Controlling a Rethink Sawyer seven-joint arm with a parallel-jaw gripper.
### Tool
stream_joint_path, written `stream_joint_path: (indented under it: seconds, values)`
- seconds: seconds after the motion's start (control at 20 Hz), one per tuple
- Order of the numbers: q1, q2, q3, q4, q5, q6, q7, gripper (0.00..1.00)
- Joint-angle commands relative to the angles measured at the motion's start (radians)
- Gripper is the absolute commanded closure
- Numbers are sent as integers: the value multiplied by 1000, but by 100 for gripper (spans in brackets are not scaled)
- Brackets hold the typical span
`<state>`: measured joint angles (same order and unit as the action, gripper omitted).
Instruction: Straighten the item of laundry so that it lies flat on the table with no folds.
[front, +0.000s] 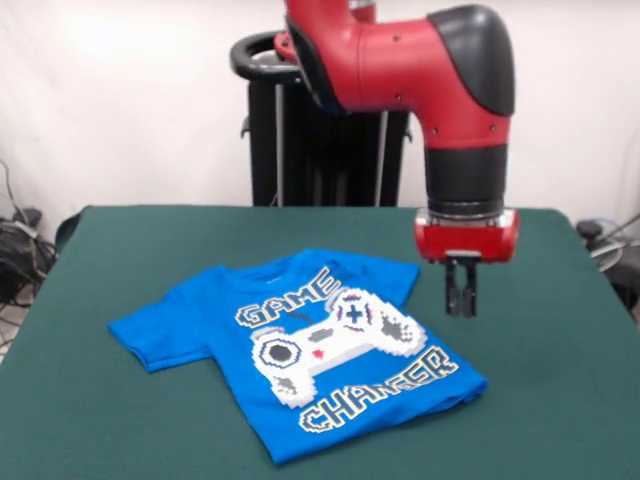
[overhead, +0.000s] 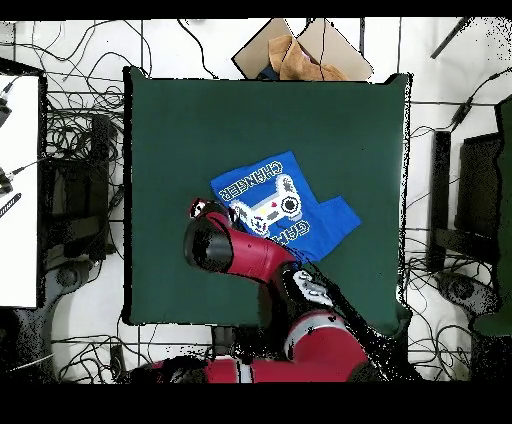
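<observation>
The item of laundry (front: 300, 350) is a bright blue T-shirt with a game controller print and the words "GAME CHANGER". It lies face up and slanted on the green table (front: 120, 420). One sleeve spreads out at the picture's left. The shirt's right edge looks folded under, and a sleeve shows at the upper right. My gripper (front: 460, 310) hangs just right of the shirt's upper right corner, a little above the cloth. Its fingers are shut and hold nothing. In the overhead view the shirt (overhead: 275, 200) lies near the table's middle, and the arm's wrist (overhead: 200, 210) covers the gripper beside the shirt.
In the overhead view a cardboard box (overhead: 300, 50) sits beyond the table's top edge. Cables and dark stands ring the table on the floor. The red arm (overhead: 270, 265) reaches over the table's bottom part and hides a strip of the shirt.
</observation>
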<state>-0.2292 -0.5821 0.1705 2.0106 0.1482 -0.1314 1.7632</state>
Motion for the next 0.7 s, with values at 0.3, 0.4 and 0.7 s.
stream_joint_path:
  seconds: [0.3,0.4,0.7]
  values:
    - [23,25,-202,-111,32,-77,152,100]
    - [8,72,-194,-108,-2,-133,157,100]
    - [-7,276,-210,-190,-56,-242,113,100]
